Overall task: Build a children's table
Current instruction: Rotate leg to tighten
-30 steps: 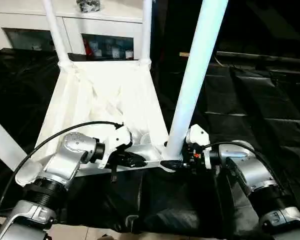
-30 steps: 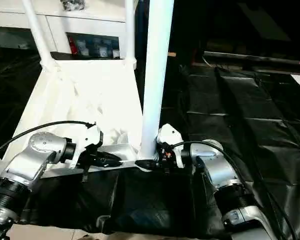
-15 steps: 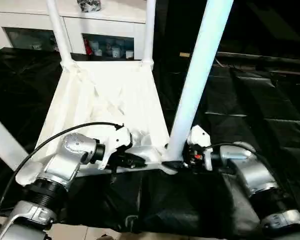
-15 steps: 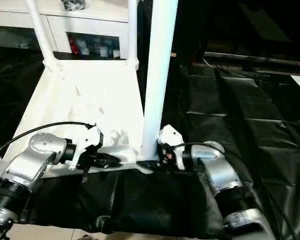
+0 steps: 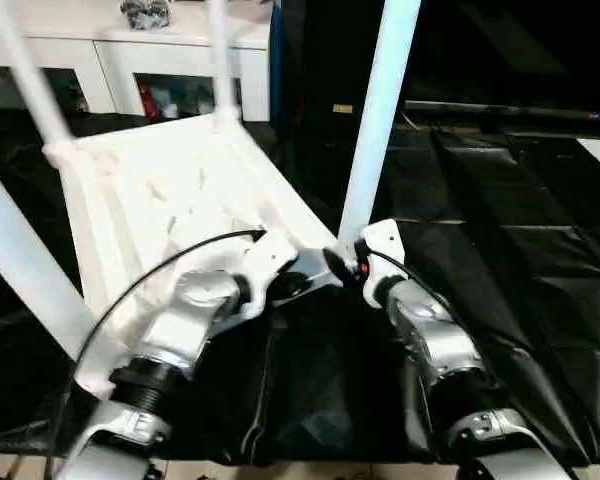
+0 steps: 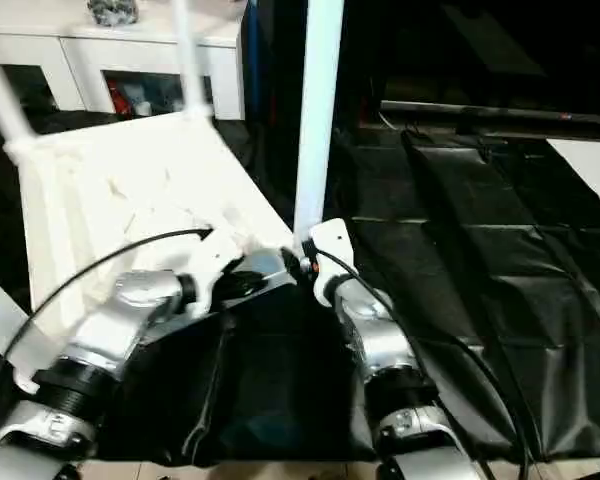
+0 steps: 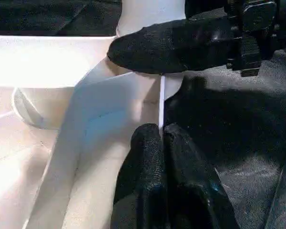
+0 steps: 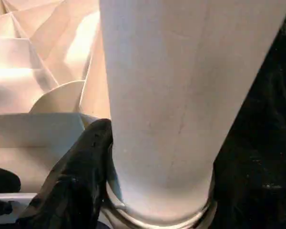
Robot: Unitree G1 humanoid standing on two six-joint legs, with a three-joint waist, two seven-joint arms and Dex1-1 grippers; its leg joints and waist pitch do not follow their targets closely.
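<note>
Silver forearms reached forward from the near edge over the black-covered work table. The left gripper had its two black fingers pressed together, pinching the thin white rim of the tabletop at its near edge, close to the corner. The right gripper sat at that same near corner, at the foot of the nearest leg. One black finger lay against the side of the leg's base, just above the socket ring; the other finger could not be seen, so the jaws stood apart around the leg's foot, but whether they actually clamped it could not be told. The right gripper's finger also crossed just beyond the left gripper's tips in the left wrist view, the two grippers near each other but not shown touching.

The tabletop lay upside down on the black cover, ribbed underside up, its triangular ribs visible beside the leg. The nearest leg stood upright in its corner socket, rising out of the top of the picture. A second leg rose at a slant at the near left. Two more legs stood at the far corners, the left one leaning.

Beyond the table stood a white cabinet with glass-fronted compartments, a dark object on its top.
</note>
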